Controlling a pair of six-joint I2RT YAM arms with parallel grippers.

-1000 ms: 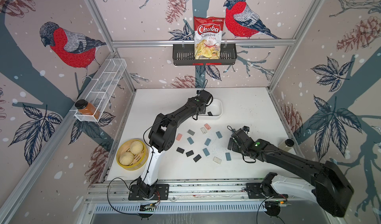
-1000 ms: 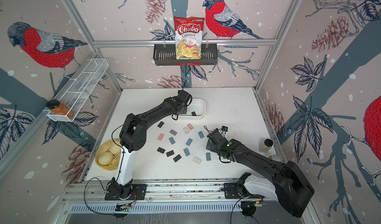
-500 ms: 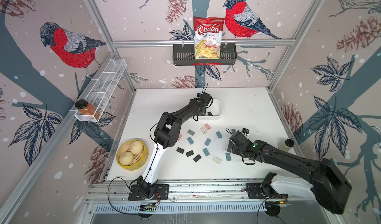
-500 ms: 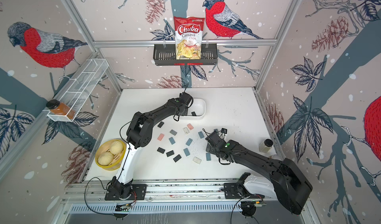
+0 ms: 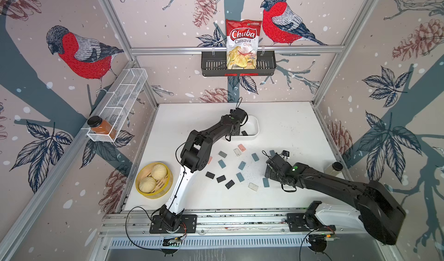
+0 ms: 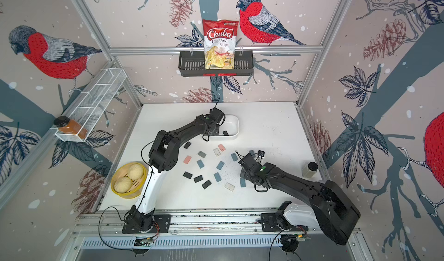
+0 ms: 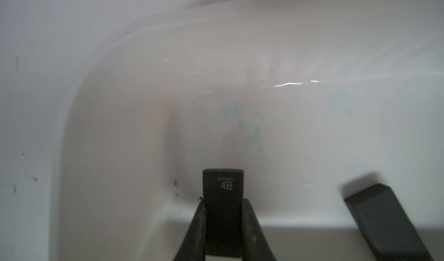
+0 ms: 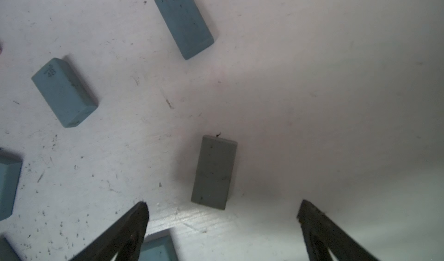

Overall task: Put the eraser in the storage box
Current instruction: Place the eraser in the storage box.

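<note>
Eraser, black rectangular rubber (image 7: 223, 187), stays pinched in our left gripper (image 7: 224, 201) inside the white plastic storage box (image 5: 256, 127) at the white table's (image 5: 288, 127) 12 o'clock; only release remains. Our right gripper (image 8: 223, 204), at 3 o'clock, has crept, spread, over a grey eraser (image 8: 213, 173).

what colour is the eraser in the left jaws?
The eraser is black with pale "4B" print. The left wrist view shows it best.

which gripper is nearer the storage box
Left. The left gripper is right at the storage box, shut on a black eraser held over its inside. The right gripper is open above a grey eraser on the table, well away from the box.
</note>
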